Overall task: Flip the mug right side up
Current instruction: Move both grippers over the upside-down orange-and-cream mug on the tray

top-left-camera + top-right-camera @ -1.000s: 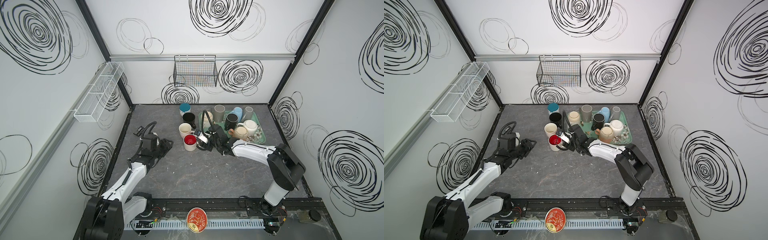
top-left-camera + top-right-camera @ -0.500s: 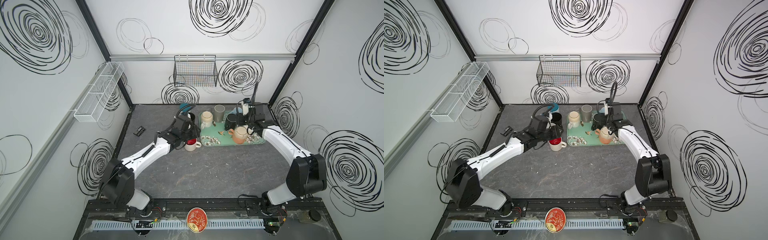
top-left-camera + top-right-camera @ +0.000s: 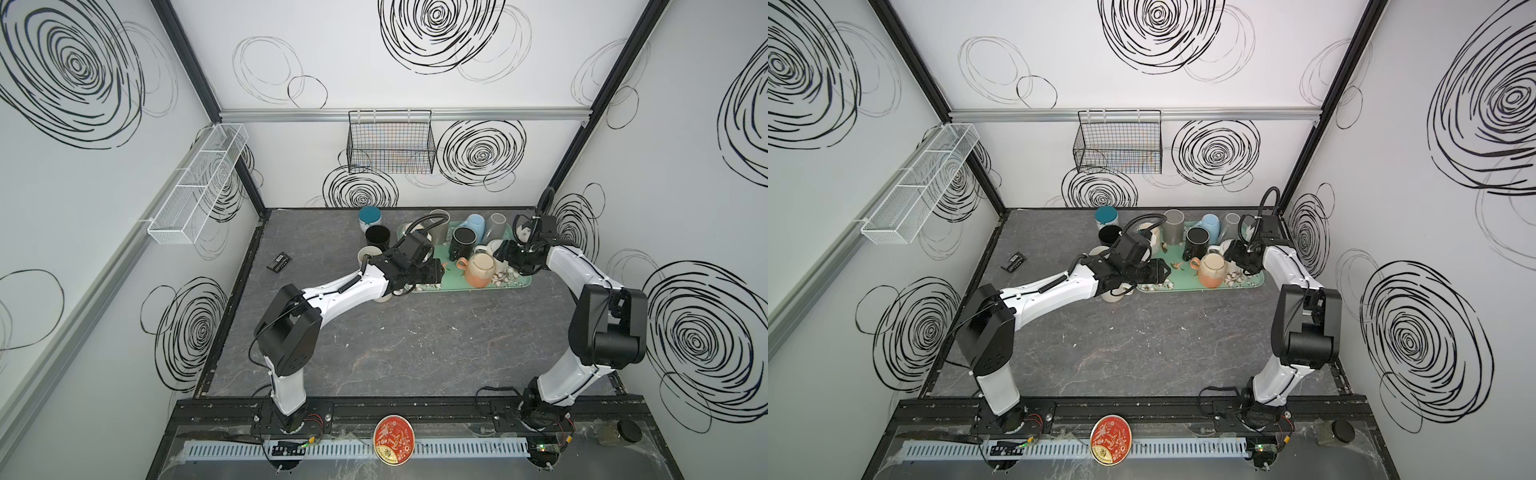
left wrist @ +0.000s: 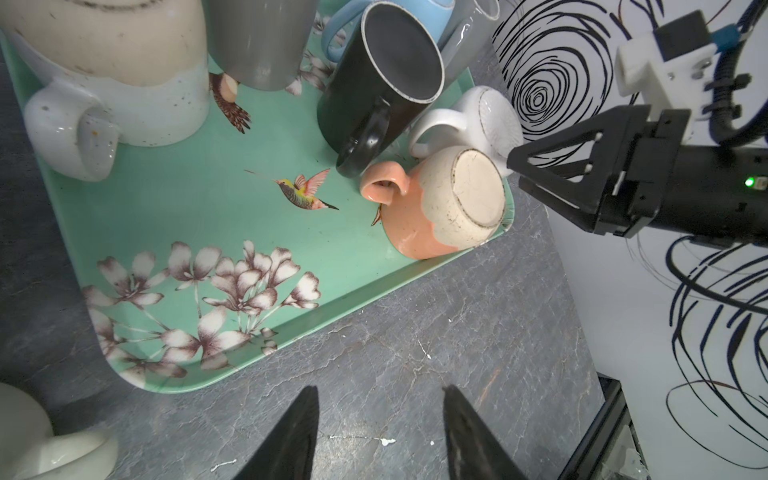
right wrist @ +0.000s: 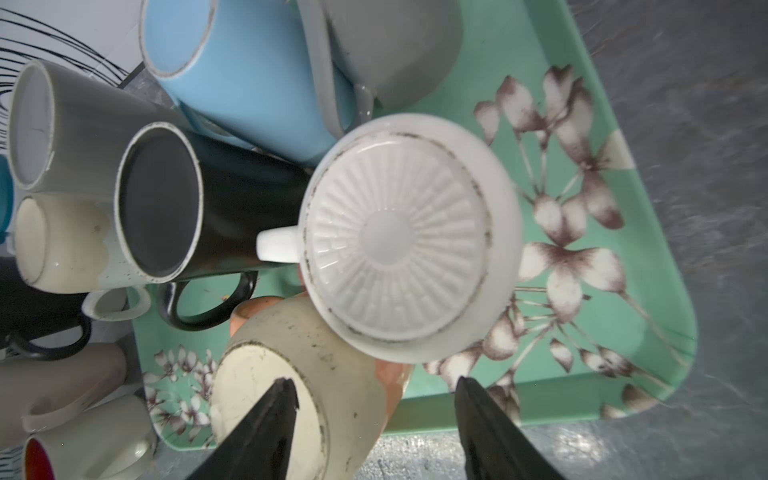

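On the green tray [image 3: 524, 284] [image 5: 665, 374], a white mug [image 5: 399, 241] [image 4: 494, 112] stands upside down, ribbed base up. An orange-and-cream mug [image 3: 480, 270] [image 3: 1212, 270] [image 4: 440, 203] leans against it, also base up. My right gripper [image 5: 376, 388] [image 3: 505, 253] [image 3: 1234, 251] hovers open just above these two at the tray's right end. One finger is over the orange mug's base and nothing is held. My left gripper [image 4: 381, 395] [image 3: 438, 270] [image 3: 1163, 268] is open and empty over the tray's front left part.
Black [image 3: 463, 242], blue [image 3: 474, 224] and grey [image 3: 496, 224] mugs crowd the tray's back. Teal [image 3: 370, 216], black [image 3: 378, 237] and cream [image 3: 369, 253] mugs stand left of it. A small black device [image 3: 279, 262] lies at the far left. The right wall is close behind my right arm.
My left arm has swung in from the left to the tray's front. My right gripper has left the mugs beside the tray and come over the white and orange mugs, opening wider.
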Available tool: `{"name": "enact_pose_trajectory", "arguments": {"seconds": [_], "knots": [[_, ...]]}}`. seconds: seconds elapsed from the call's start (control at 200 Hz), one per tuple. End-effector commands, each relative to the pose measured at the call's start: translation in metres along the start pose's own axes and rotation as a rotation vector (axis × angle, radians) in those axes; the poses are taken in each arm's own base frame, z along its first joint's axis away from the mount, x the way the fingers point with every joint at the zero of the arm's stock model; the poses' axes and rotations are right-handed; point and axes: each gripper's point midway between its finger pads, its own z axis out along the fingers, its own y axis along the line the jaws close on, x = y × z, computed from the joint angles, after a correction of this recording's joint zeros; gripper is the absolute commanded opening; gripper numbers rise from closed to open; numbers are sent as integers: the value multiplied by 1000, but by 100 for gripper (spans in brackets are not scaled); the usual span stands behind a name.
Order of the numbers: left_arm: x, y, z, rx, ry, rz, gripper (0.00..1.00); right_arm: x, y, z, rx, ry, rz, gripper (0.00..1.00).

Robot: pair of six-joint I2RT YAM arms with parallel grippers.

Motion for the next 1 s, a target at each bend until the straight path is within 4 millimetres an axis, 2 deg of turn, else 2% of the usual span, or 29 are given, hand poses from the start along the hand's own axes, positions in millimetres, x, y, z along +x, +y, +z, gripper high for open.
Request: {"name": "enact_pose_trajectory", "arguments": {"seconds": [0.0, 0.135, 0.32, 0.52, 0.71, 0.886, 0.996], "knots": [[-5, -8, 5, 27, 2, 19, 52, 5, 14, 9, -81, 46, 12, 65], [2, -4, 12, 26, 34, 26, 52, 8, 35, 17, -142, 70, -40, 64], [4, 1, 13, 21, 41, 26, 53, 15, 59, 25, -90, 103, -192, 63], [2, 6, 10, 12, 37, 23, 53, 34, 90, 40, -103, 184, -370, 63], [-2, 16, 3, -8, 24, 51, 53, 60, 117, 50, -121, 259, -547, 62], [-15, 30, -9, -74, 8, 141, 54, 81, 144, 48, -202, 288, -627, 62], [-25, 37, -18, -122, 0, 239, 54, 72, 162, 34, -229, 247, -635, 62]]}}
